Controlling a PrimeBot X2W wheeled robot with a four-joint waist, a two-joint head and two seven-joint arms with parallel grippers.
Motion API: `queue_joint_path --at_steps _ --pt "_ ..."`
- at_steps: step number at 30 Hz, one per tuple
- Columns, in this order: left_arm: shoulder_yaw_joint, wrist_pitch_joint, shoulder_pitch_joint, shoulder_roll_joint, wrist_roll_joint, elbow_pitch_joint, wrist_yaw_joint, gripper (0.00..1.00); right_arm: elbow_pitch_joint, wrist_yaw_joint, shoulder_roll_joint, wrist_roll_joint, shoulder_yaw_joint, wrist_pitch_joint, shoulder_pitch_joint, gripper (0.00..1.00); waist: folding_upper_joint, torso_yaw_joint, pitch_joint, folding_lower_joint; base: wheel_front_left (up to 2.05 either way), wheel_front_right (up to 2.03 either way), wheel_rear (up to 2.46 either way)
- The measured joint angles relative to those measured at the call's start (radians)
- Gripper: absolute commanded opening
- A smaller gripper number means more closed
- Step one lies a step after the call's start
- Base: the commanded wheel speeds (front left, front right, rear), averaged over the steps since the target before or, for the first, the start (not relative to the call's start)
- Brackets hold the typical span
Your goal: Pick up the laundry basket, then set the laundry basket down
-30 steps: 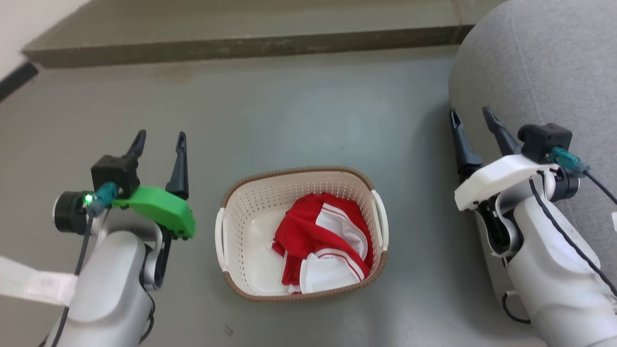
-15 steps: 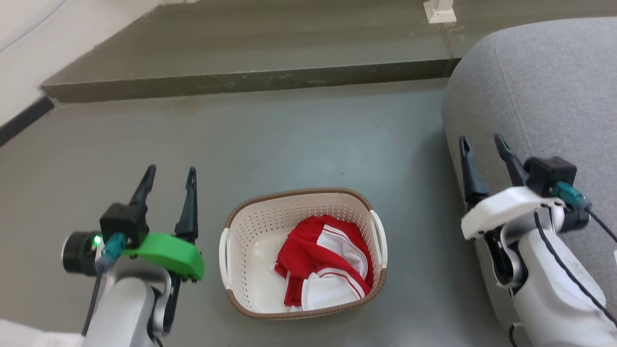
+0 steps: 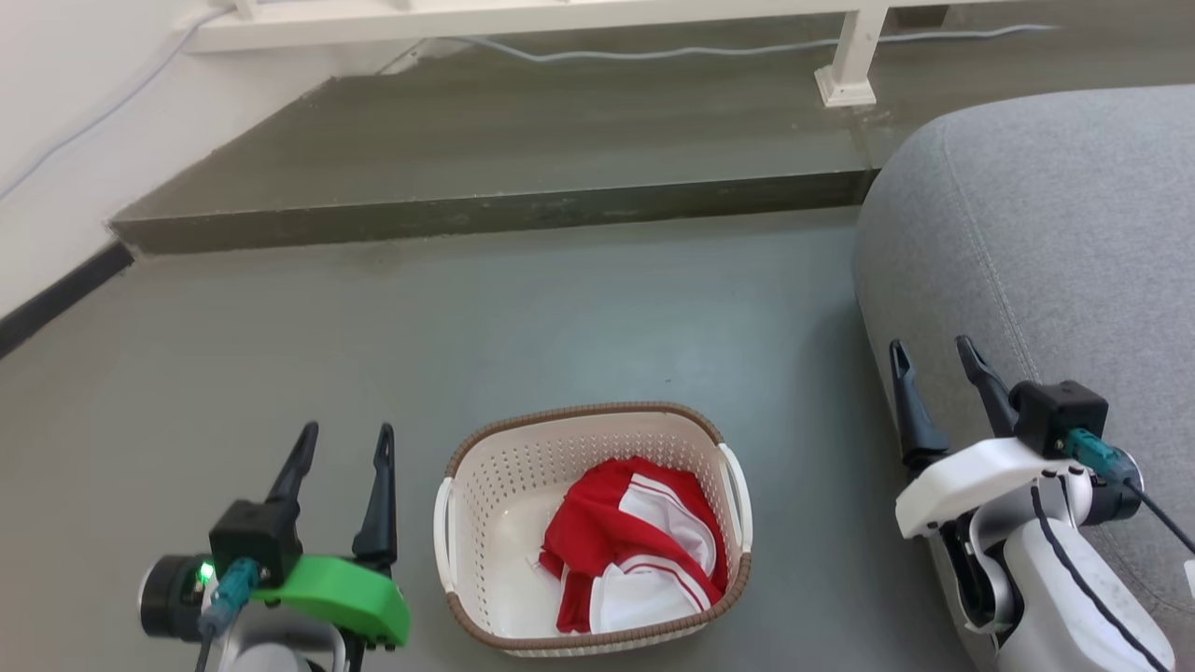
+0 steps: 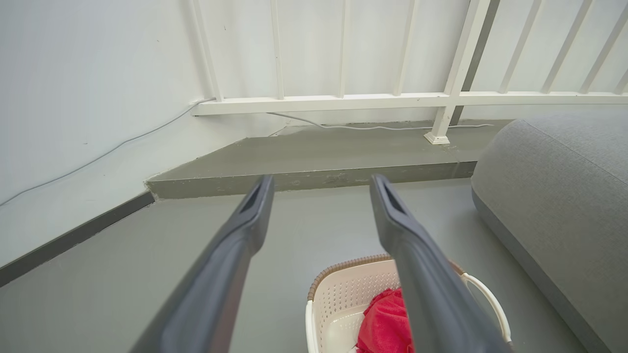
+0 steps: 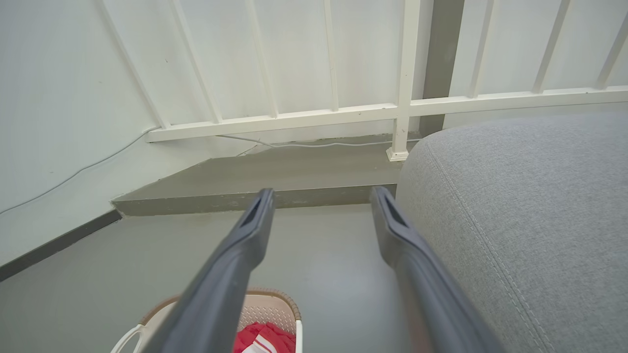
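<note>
One basket (image 3: pixel 523 467) sits on the floor (image 3: pixel 560 308) between my two grippers, touching neither. Its two white handles (image 3: pixel 738 499) are free and a single red-and-white garment (image 3: pixel 635 551) is bunched inside. My left gripper (image 3: pixel 347 429) hangs near the basket's left side and my right gripper (image 3: pixel 931 343) is well apart by the grey sofa (image 3: pixel 1055 233), both spread wide and empty. Since a second ago my head camera has tipped up, bringing a white railing (image 3: pixel 523 14) and one cable (image 3: pixel 653 51) into view, while the basket lies where it did.
</note>
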Motion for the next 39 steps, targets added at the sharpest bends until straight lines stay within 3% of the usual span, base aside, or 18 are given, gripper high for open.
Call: queue_joint_path --at_steps 39 --pt "0.045 0.0 0.156 -0.029 0.052 -0.12 0.009 1.0 -0.119 -0.009 0.026 -0.044 -0.024 0.0 0.126 1.0 0.0 0.001 -0.036 0.0 0.0 0.0 0.0"
